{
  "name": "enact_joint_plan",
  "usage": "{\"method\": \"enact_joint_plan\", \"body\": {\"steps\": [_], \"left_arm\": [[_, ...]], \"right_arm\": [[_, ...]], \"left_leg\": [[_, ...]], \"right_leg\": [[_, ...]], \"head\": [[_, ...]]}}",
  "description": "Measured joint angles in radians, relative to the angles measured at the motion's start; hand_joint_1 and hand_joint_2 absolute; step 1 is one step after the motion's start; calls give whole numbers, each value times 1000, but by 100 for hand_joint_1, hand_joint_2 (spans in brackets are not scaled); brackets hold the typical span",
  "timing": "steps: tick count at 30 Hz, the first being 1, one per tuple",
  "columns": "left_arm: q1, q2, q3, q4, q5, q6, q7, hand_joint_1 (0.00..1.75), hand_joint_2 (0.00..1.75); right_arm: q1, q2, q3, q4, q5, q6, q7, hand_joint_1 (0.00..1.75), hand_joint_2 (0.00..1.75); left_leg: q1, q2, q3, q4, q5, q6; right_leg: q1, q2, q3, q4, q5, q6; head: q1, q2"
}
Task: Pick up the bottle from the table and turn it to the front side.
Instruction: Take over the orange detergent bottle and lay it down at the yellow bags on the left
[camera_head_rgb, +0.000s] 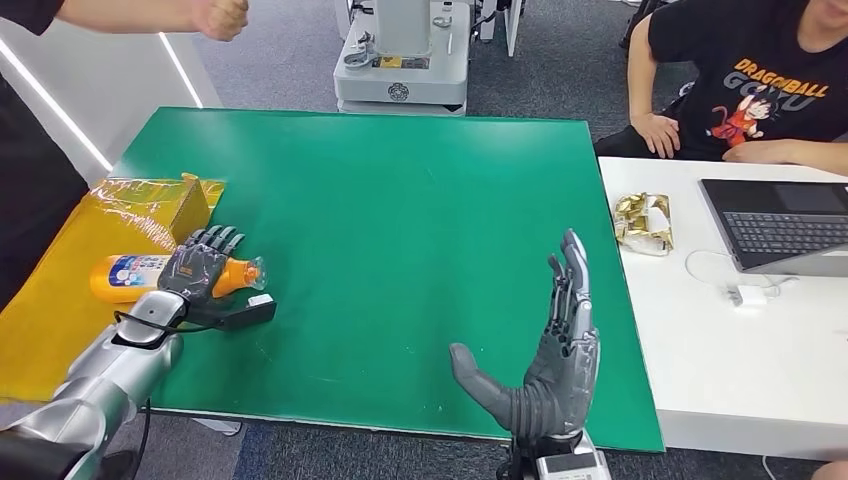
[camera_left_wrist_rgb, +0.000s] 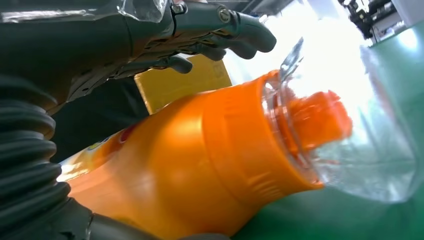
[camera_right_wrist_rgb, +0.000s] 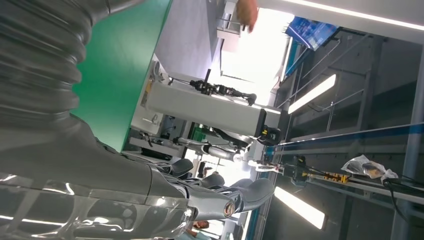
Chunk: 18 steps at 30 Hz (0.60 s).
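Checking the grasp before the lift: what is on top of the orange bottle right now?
The left hand lies over the middle of the bottle, fingers draped across it. The hand covers that part, so whether the thumb reaches underneath cannot be seen. The label end and the clear cap stay uncovered.

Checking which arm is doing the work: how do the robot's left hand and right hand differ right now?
The left hand lies over the orange bottle at the table's left edge, fingers draped across it; the right hand holds nothing. The left hand is palm down; the right hand stands upright, fingers straight and apart. Both are dark grey on silver arms.
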Motion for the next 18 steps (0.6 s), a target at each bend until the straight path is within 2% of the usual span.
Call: {"method": "enact_joint_plan", "body": {"steps": [8, 13, 18], "left_arm": [[80, 12, 58, -83, -3, 54, 1, 0, 175], [199, 16, 132, -242, -29, 73, -2, 0, 175], [327, 5, 224, -439, -3, 151, -72, 0, 175]], "right_arm": [[1, 1, -5, 0, 3, 10, 1, 0, 175], [4, 2, -7, -2, 8, 13, 3, 0, 175], [7, 2, -10, -2, 3, 27, 1, 0, 175]], "left_leg": [[0, 0, 0, 0, 0, 0], [0, 0, 0, 0, 0, 0], [0, 0, -1, 0, 0, 0]], "right_leg": [[0, 0, 0, 0, 0, 0], [0, 1, -1, -1, 0, 0], [0, 1, -1, -1, -1, 1]], "head": [[0, 0], [0, 0], [0, 0]]}}
